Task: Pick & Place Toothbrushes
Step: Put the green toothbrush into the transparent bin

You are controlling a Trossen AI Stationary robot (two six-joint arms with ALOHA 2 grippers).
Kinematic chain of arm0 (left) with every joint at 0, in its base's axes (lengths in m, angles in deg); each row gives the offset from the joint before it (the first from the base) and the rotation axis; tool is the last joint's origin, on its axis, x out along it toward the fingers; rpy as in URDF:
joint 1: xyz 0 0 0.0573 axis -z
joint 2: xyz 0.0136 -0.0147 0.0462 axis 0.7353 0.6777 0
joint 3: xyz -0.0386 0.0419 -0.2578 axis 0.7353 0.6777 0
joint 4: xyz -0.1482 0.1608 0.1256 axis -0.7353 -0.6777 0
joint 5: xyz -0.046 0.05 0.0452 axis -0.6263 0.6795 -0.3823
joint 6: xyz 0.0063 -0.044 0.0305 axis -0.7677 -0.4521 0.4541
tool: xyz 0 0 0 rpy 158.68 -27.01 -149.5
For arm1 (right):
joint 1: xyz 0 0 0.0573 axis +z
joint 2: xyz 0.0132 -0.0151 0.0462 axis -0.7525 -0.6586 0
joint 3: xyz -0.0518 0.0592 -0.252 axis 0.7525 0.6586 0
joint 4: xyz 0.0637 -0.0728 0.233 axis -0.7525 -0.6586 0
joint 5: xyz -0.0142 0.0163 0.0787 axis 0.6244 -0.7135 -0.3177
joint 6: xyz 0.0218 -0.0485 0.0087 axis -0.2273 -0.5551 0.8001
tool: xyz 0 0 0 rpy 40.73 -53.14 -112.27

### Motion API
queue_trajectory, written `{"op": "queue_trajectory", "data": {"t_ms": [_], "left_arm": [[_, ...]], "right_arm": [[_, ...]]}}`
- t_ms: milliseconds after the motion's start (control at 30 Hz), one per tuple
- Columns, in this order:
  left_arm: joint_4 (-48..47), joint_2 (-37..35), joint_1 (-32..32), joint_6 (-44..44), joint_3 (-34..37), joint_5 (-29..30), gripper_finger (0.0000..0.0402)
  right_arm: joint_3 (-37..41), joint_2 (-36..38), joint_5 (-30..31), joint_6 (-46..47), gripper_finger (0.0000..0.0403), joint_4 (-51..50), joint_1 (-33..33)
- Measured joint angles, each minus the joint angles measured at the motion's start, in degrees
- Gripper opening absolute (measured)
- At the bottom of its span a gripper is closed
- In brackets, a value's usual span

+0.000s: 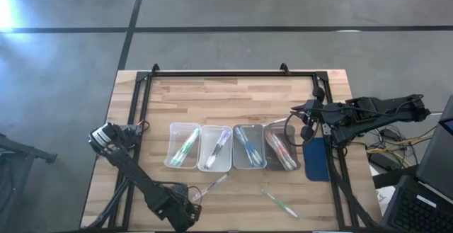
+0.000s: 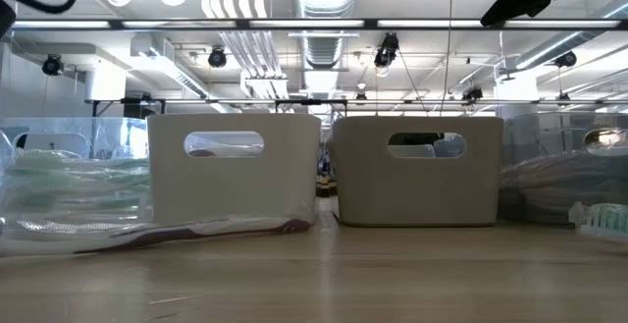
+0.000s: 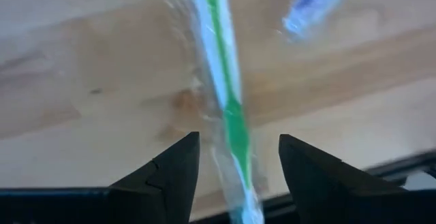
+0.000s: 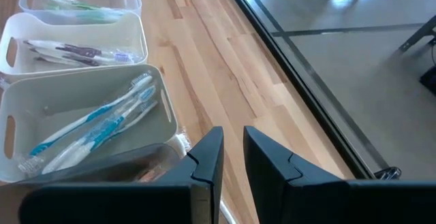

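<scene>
Left pincer point(image 3: 235, 166) apart astride green toothbrush point(image 3: 221, 81), right pincer point(image 4: 231, 159) nearly together over trays point(image 1: 216, 163)

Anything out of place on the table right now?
Yes: several wrapped toothbrushes lie loose on the wood, outside the trays: a green and a purple one near the left gripper, open, and a green one toward the right.

Two dark jointed arms; left gripper point(image 3: 236, 176) and right gripper point(image 4: 233, 157) have black angular wedge fingers; black cables near right arm.
</scene>
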Motion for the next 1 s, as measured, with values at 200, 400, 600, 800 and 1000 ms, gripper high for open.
{"op": "queue_trajectory", "data": {"t_ms": [200, 400, 600, 800, 1000], "left_arm": [[1.1, 0.0, 0.0, -1.2, 2.3, 0.0, 0.0206], [1.1, 0.0, -0.2, -1.5, 3.0, 0.0, 0.0204], [2.5, -0.1, -0.3, -1.9, 4.6, -0.2, 0.0204], [4.7, -0.3, -0.3, -2.1, 6.2, -0.4, 0.0191], [5.1, -0.2, -0.3, -1.7, 6.3, -0.4, 0.0151]], "right_arm": [[0.0, 0.0, 0.0, 0.0, 0.0052, 0.0, 0.0], [0.0, 0.0, 0.0, -0.1, 0.0052, 0.0, 0.0], [0.0, 0.0, 0.0, -0.2, 0.0052, 0.0, 0.0], [0.0, 0.0, 0.0, -0.2, 0.0052, 0.0, 0.0], [0.0, 0.0, 0.0, -0.2, 0.0052, 0.0, 0.0]]}}
